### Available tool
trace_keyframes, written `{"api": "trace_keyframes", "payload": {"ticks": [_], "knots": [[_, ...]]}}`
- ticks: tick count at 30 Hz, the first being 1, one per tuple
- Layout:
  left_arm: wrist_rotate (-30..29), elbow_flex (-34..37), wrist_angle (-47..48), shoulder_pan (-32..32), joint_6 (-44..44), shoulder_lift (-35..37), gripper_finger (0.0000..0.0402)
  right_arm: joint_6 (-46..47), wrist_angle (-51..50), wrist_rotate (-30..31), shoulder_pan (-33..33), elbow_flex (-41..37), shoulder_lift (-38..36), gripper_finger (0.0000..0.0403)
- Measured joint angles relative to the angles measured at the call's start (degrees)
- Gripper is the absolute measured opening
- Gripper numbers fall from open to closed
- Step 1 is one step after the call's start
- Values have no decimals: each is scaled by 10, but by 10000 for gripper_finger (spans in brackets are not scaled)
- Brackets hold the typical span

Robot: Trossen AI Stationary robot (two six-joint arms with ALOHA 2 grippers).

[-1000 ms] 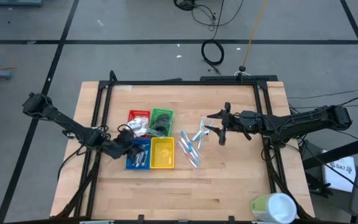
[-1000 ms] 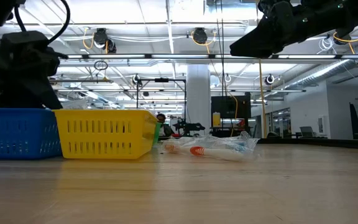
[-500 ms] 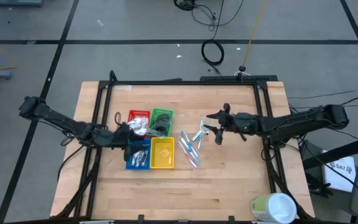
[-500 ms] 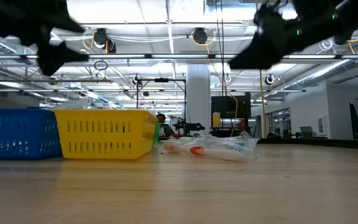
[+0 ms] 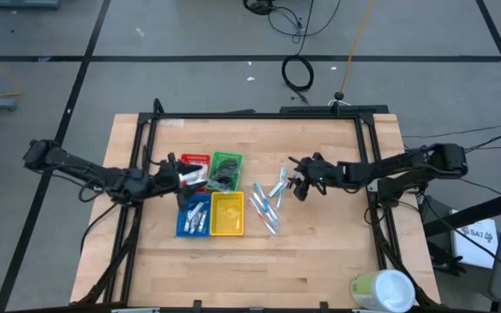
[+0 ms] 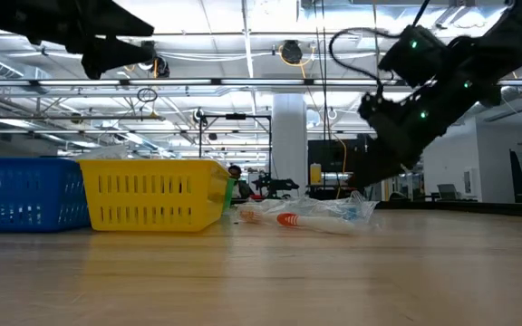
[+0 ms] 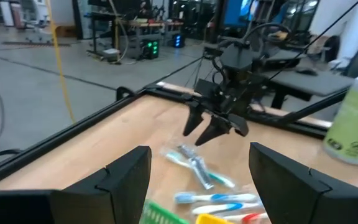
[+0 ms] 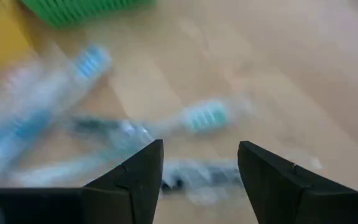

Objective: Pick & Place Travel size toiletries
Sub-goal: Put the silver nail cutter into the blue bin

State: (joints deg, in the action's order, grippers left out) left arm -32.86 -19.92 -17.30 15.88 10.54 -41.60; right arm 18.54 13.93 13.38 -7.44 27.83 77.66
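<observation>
Several slim toiletries in clear wrappers, pale blue and silver, lie loose on the wood (image 5: 268,204), (image 6: 306,217), (image 7: 197,171), right of the four trays. More silver pieces lie in the blue tray (image 5: 193,217), white packets in the red tray (image 5: 195,167) and dark pieces in the green tray (image 5: 226,170). My right gripper (image 5: 297,185), (image 8: 201,146) is open and tipped down just above the loose pile, holding nothing. My left gripper (image 5: 177,179), (image 7: 199,152) is open and empty, raised over the near edge of the red tray.
The yellow tray (image 5: 227,214) sits beside the blue one, next to the loose pile. A large pale green and white cylinder (image 5: 382,290) lies at the table's near right corner. Bare wood stretches toward the near edge.
My left gripper has risen out of the blue tray and drifted toward the far edge, ending over the red tray. My right gripper has come down toward the loose pile, tipping its fingers downward. The toiletries have not moved.
</observation>
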Motion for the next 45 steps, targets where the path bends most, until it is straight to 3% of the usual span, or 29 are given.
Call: {"api": "trace_keyframes", "payload": {"ticks": [7,12,17,26,32,42,45], "knots": [[-2,0,43,-26,37,0,267,20,-9,-2,-34,0,40,183],[-2,0,56,-37,50,0,267,34,12,-55,-54,0,61,175],[-2,0,53,-43,53,0,267,46,23,-58,-69,0,77,171],[-1,0,53,-43,64,0,267,18,-57,64,-83,3,75,170],[-1,1,56,-43,64,0,267,-24,-78,63,-85,2,68,170],[-1,1,56,-43,63,0,267,-111,-38,-124,-56,0,69,164],[0,1,56,-43,63,0,267,-110,-50,-144,-46,0,69,156]]}}
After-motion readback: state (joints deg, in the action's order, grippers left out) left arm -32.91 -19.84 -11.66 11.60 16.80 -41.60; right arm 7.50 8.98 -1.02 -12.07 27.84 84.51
